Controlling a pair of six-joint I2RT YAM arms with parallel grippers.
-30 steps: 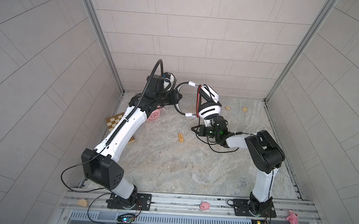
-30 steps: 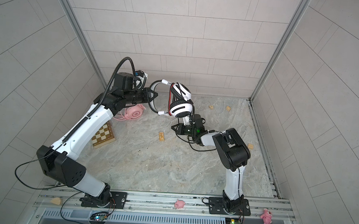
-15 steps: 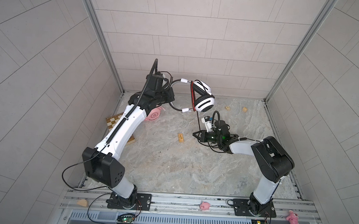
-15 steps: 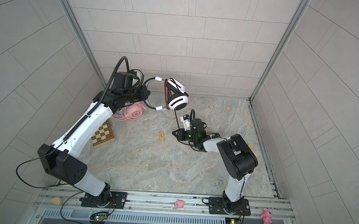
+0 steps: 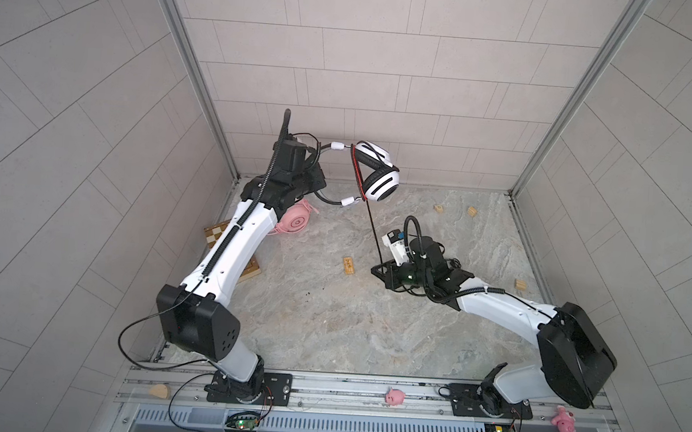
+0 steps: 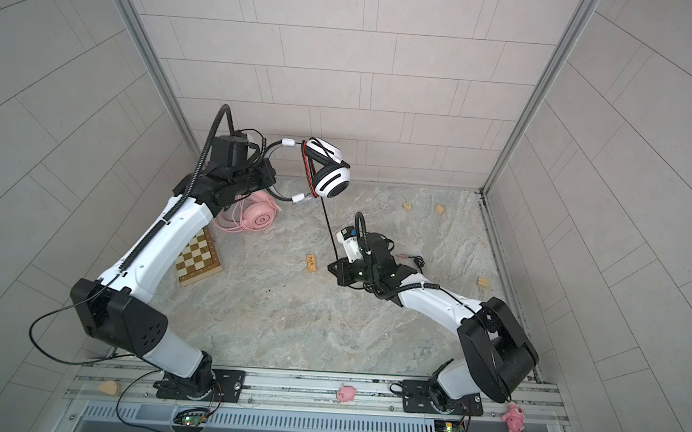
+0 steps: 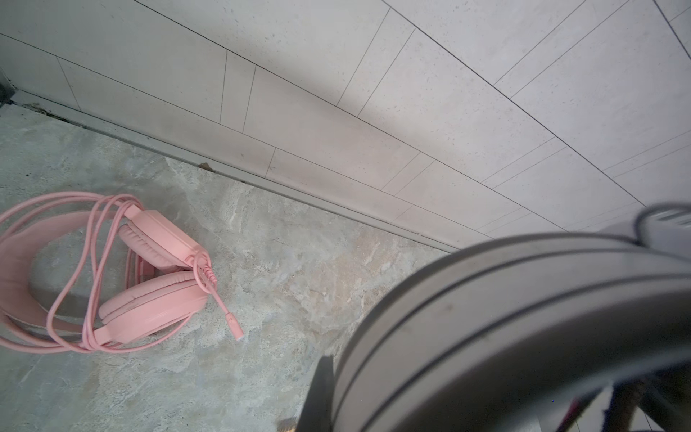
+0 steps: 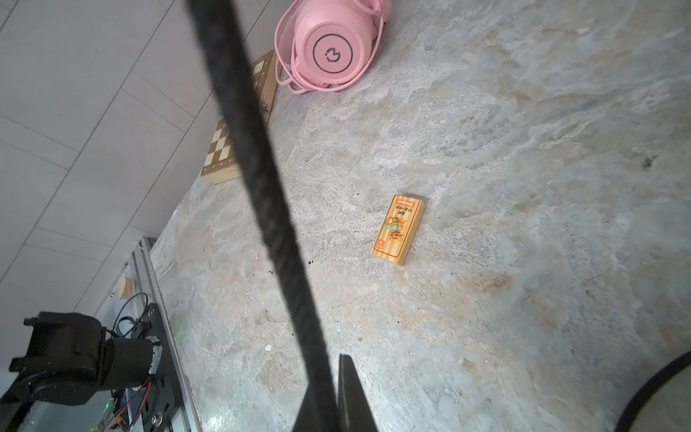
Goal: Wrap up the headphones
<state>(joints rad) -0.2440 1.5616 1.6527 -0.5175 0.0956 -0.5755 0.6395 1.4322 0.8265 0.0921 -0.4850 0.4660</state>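
Both top views: a white-and-black over-ear headset (image 5: 381, 183) raised over the far middle of the grey marbled table (image 5: 320, 328), hung sideways by its slim black headband. At centre-left, the left gripper (image 5: 313, 176) pressed together on that headband. From the lower band end, a thin black cable (image 5: 372, 232) drawn taut down to the right gripper (image 5: 379, 269), low over the table at centre-right, jaws nipped shut on the cord. One strand already lying across the headset between the band ends. Spare cord slack on the table behind the right wrist. Under the left forearm, an all-pink headset (image 6: 258, 219) flat on the table beside a wooden chessboard (image 6: 198, 260). Between the arms, a small yellow wooden block (image 5: 348, 265).

Left wrist view: blurred grey arc of the held headband filling the lower right, too close to read the grip itself. At left, the all-pink headset (image 7: 149, 262), its pink cord looped loosely round band and cups — apparently finished with.

Right wrist view: the thin black cable (image 8: 261, 168) cutting diagonally across the frame into the pinched jaws at the bottom edge. Block, chessboard and pink set beyond.

Step in hand, by judgement: mid-winding of the black cord round the white-and-black set. Next move: sweep the right gripper round the cups for another turn under tension — without dragging the band from the left grip. Then regrip further along the slack.
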